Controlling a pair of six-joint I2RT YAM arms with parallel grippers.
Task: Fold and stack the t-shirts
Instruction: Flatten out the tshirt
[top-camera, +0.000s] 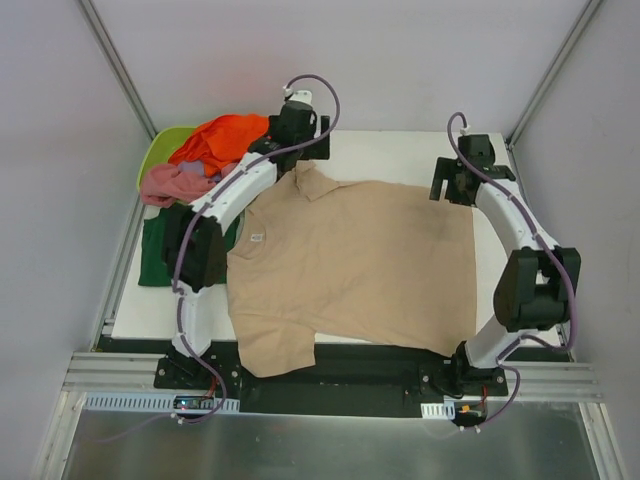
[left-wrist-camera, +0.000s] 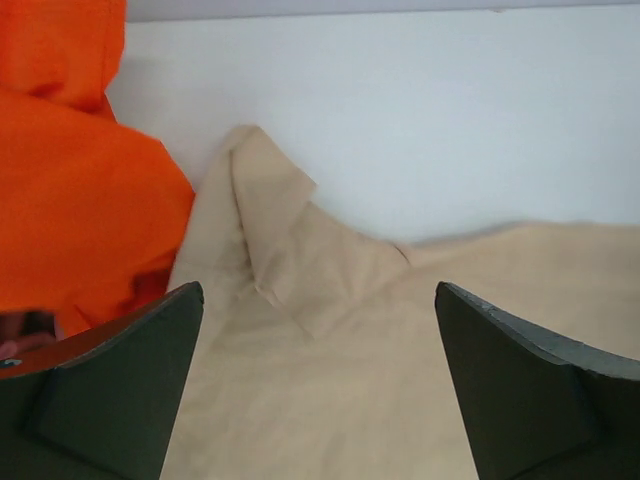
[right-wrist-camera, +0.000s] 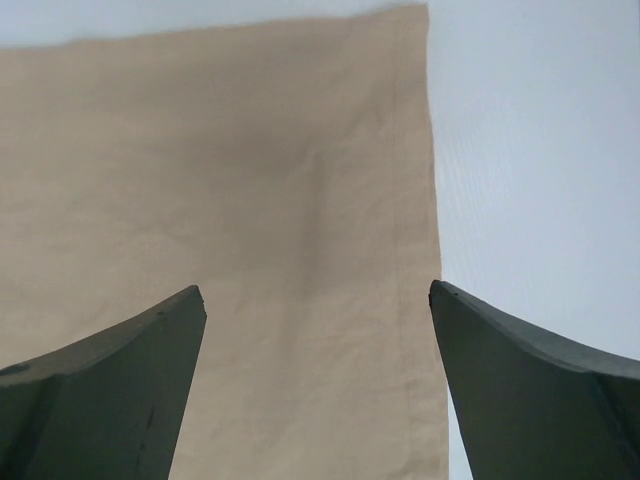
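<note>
A beige t-shirt (top-camera: 350, 265) lies spread flat across the white table, one sleeve hanging over the near edge. My left gripper (top-camera: 300, 135) is open and empty above its far sleeve (left-wrist-camera: 285, 240), with the orange t-shirt (left-wrist-camera: 70, 180) just to the left. My right gripper (top-camera: 455, 182) is open and empty over the beige shirt's far right hem corner (right-wrist-camera: 400, 150). In the wrist views both grippers (left-wrist-camera: 318, 292) (right-wrist-camera: 315, 292) have their jaws wide apart with only cloth below. The orange shirt (top-camera: 225, 140) and pink shirt (top-camera: 172, 185) are heaped at the far left. The dark green shirt (top-camera: 160, 250) lies folded below them.
A lime-green tub (top-camera: 165, 150) stands at the far left corner under the heaped shirts. Bare white table (top-camera: 400, 150) shows along the far edge and at the right (right-wrist-camera: 540, 150). Grey walls and metal frame posts enclose the table.
</note>
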